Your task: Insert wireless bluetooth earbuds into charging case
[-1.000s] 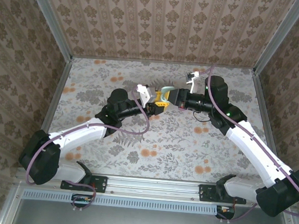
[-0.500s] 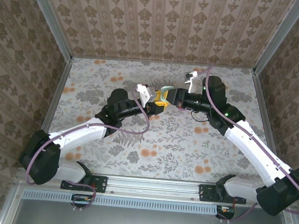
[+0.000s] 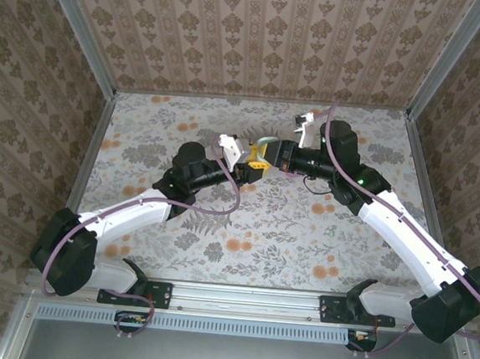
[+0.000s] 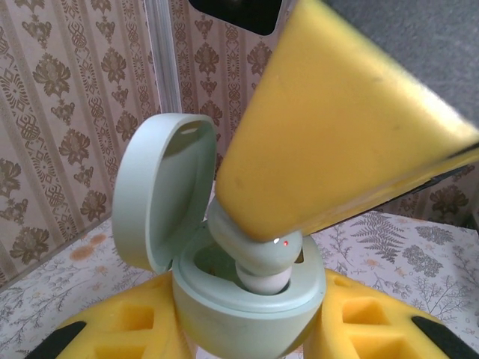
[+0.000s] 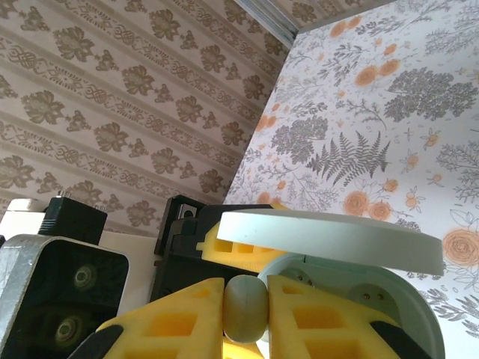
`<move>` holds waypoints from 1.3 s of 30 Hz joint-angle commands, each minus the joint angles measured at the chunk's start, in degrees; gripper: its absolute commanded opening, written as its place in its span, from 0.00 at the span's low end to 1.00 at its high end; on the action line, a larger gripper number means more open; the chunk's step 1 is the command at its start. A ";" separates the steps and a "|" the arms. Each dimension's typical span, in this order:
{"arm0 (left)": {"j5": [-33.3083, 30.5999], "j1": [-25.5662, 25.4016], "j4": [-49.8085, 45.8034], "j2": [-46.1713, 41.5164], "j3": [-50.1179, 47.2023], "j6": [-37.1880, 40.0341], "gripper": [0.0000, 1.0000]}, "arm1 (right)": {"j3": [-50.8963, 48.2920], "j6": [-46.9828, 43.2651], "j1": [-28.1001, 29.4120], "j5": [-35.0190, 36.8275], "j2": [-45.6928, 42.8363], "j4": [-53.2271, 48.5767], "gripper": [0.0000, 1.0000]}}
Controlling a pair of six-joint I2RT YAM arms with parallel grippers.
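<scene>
A mint-green charging case [image 4: 247,310] stands upright with its lid [image 4: 161,202] swung open, and my left gripper [image 4: 247,333] is shut on its body. My right gripper [image 5: 245,318] is shut on a small mint-green earbud [image 5: 245,307]. In the left wrist view the earbud [image 4: 262,258] hangs under a yellow right fingertip [image 4: 337,134], its white tip dipping into the case's opening. In the right wrist view the lid [image 5: 329,239] spreads above the case body [image 5: 359,295], where two sockets show. From above, both grippers [image 3: 256,166] [image 3: 269,155] meet at the case [image 3: 266,141].
The floral tabletop [image 3: 243,239] is walled by patterned panels [image 3: 261,38] at the back and both sides. The two arms reach in from the near rail [image 3: 238,301] and meet over the table's middle. The left wrist's black camera housing [image 5: 60,299] sits close beside my right fingers.
My right gripper has barely edged left with the earbud, still at the case. The left arm has held still.
</scene>
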 commanded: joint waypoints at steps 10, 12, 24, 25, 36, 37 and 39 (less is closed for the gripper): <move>0.71 -0.35 5.79 -1.30 0.96 -2.76 0.32 | 2.06 -3.59 0.99 5.75 1.06 -6.34 0.24; 0.70 -0.35 5.78 -1.43 1.00 -2.76 0.32 | 2.24 -3.68 1.03 6.06 0.98 -6.55 0.25; 0.60 -0.34 6.05 -1.39 1.09 -3.02 0.32 | 3.56 -4.03 1.12 5.39 1.42 -7.74 0.26; 0.62 -0.35 6.11 -1.46 1.06 -3.07 0.32 | 3.59 -3.92 1.14 5.19 1.42 -7.56 0.26; 0.53 -0.23 6.15 -1.47 1.05 -2.95 0.32 | 4.54 -3.35 1.12 6.07 1.24 -8.64 0.29; 0.49 -0.26 6.19 -1.48 0.99 -2.94 0.32 | 4.59 -3.33 1.12 6.03 1.11 -8.69 0.29; 0.31 -0.26 6.13 -1.57 0.74 -3.00 0.32 | 4.73 -3.23 1.12 6.16 0.99 -8.88 0.29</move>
